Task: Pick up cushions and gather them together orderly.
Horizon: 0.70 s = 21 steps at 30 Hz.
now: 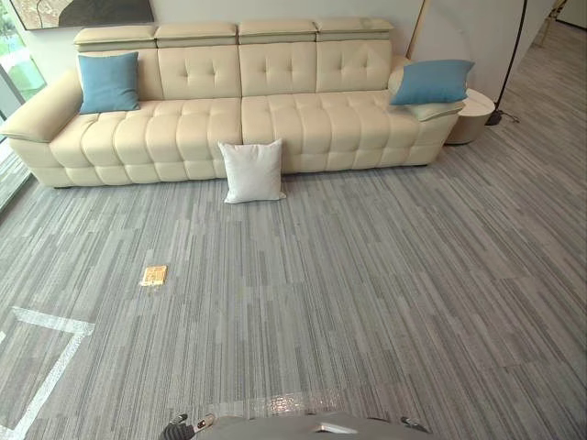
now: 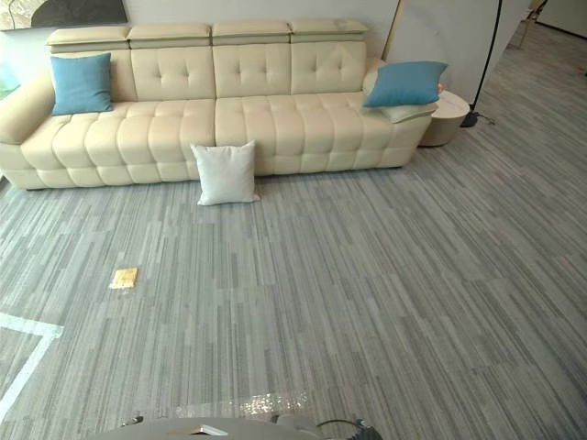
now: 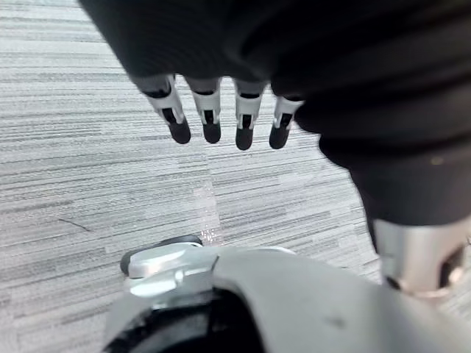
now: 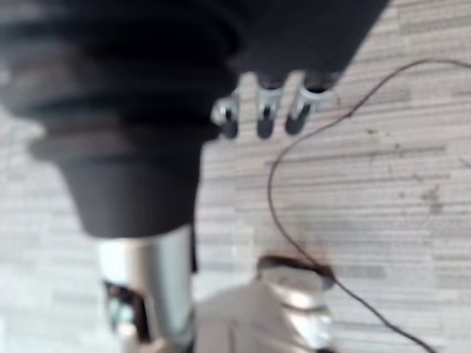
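Hanging empty above the floor [image 1: 367, 275] with fingers straight, left hand [image 3: 208, 110] and right hand [image 4: 265, 112]; white cushion [image 1: 252, 171] propped there against the sofa [image 1: 303, 119], left blue cushion [image 1: 108, 82] on its seat, right blue cushion [image 1: 431, 82] on its armrest.

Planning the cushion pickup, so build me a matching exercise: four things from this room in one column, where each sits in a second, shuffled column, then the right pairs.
Things
1. white cushion
2. left blue cushion
3. right blue cushion
4. small tan square

Places
A. on the sofa seat, leaning on the backrest
B. flat on the carpet, apart from the sofa
C. upright on the carpet, against the sofa's front
D. lying on the sofa's armrest

Pairs: 1-C, 2-A, 3-D, 4-B
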{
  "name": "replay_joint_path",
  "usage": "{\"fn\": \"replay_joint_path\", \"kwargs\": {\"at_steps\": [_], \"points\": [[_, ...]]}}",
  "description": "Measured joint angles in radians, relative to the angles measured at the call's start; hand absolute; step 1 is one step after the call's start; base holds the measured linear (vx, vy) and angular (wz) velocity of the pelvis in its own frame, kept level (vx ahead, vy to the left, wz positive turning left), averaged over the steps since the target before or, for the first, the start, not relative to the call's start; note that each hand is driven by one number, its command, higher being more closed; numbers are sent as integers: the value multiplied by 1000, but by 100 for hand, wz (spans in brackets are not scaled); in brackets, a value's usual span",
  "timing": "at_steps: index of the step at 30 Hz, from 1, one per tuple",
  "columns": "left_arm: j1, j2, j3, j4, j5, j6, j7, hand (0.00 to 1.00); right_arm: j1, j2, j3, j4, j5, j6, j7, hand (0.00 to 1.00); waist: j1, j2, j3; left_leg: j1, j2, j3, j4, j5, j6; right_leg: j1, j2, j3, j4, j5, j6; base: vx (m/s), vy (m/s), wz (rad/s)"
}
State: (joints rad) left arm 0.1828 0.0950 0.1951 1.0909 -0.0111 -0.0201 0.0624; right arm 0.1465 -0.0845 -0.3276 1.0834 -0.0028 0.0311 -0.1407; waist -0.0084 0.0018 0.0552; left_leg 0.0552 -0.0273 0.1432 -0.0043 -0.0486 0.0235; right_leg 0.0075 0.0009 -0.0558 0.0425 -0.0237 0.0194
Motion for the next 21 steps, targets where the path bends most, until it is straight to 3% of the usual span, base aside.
{"fn": "replay_joint_path", "kwargs": {"at_steps": [9, 21], "points": [[-40, -13, 23, 4, 13, -2, 2, 0, -53, 6, -40, 6, -4, -1, 1, 0, -1, -4, 49, 56, -2, 9, -39, 9, -5, 62, 1, -18, -64, 25, 9, 85, 8, -1], [-45, -23, 60, 22, -5, -3, 18, 0, -80, 15, -65, 6, -5, -1, 1, 0, 6, -6, 55, 54, -5, -14, -79, 33, -3, 63, -1, -79, -82, 24, 9, -52, -21, 8]]}}
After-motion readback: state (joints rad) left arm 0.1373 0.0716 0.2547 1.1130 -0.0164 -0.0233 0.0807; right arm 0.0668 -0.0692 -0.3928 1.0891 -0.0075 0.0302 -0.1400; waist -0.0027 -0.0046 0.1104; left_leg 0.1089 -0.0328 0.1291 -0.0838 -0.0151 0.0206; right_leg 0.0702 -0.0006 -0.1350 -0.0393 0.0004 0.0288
